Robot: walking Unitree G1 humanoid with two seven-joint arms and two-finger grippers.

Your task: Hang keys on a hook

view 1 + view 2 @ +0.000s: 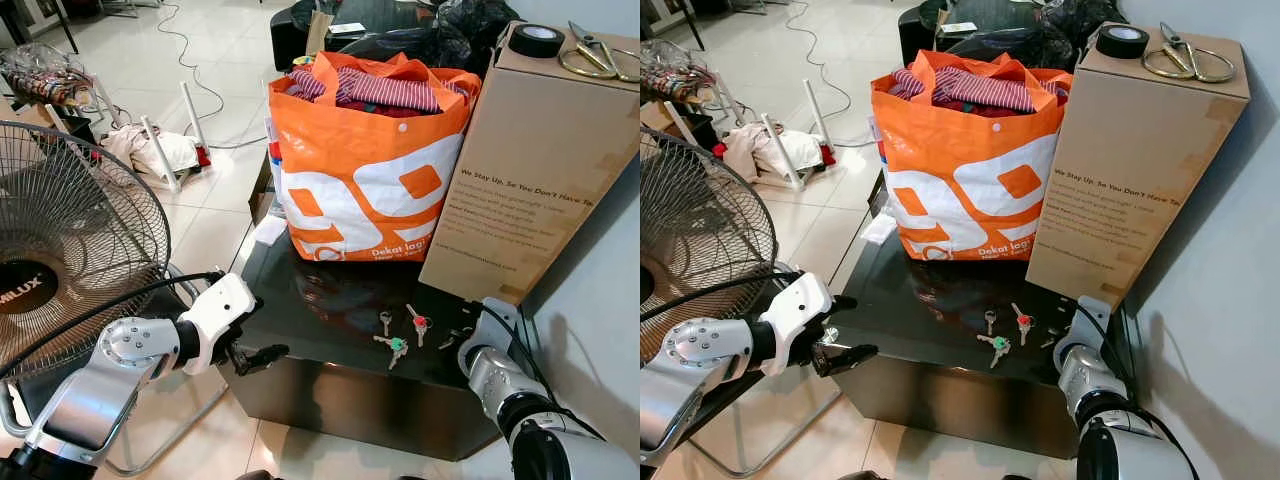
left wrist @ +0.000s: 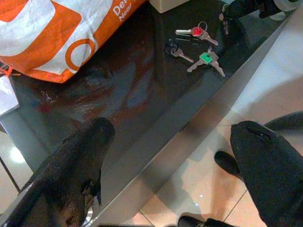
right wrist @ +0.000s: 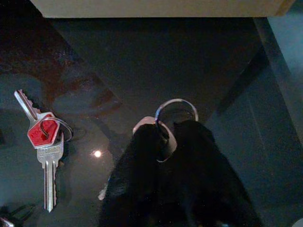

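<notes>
The dark glossy tabletop [image 1: 300, 310] carried three separate sets of keys near its front edge. A red-capped key set [image 1: 419, 323] and a green-capped key set [image 1: 396, 346] lay flat side by side, with a plain silver key [image 1: 385, 321] just to their left. A fourth set, the held keys [image 3: 163, 130], sat at the right end of the tabletop: the right wrist view showed the right gripper [image 3: 168, 137] with its jaws closed on a key and its split ring, the ring projecting past the fingertips. The red-capped set lay close beside that gripper, apart from it.

The left gripper [image 1: 250, 355] hung off the tabletop's front left corner, over the tiled floor [image 1: 200, 215], jaws wide and holding nothing. It was well apart from all the keys.

Behind the keys stood an orange and white shopping bag [image 1: 365, 185] stuffed with striped cloth, occupying the middle of the tabletop. To its right stood a tall cardboard box [image 1: 525, 165], close behind the right gripper and bearing a roll of black tape [image 1: 536, 40] and a pair of scissors [image 1: 595, 55] on top. A white wall [image 1: 600, 320] bounded the right side.

A floor fan [image 1: 70, 240] stood directly left of the left arm, its grille close to the forearm. Cables and a white folded rack [image 1: 165, 140] lay on the floor beyond.
</notes>
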